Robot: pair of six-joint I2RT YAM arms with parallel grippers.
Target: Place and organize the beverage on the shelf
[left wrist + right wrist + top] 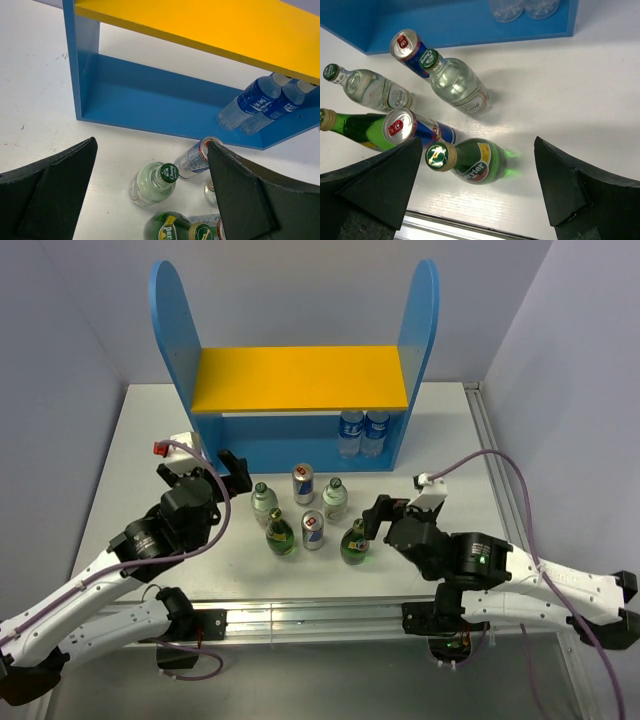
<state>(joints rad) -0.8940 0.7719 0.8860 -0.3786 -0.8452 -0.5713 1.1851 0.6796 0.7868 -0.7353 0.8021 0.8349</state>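
Beverage set: six drinks standing upright on the table, centre of the overhead view, just in front of the shelf.
Back row: left clear bottle, rear can, right clear bottle.
Front row: left green bottle, front can, right green bottle.
Shelf: blue unit at top centre, with a yellow-orange upper board.
Lower level: two water bottles with blue labels stand at its right end.
Left gripper: jaws spread wide, holding nothing; left of centre, near the left clear bottle but apart from it.
Right gripper: jaws spread wide, holding nothing; just right of the right green bottle. In its wrist view that bottle sits low centre, between the two fingers.
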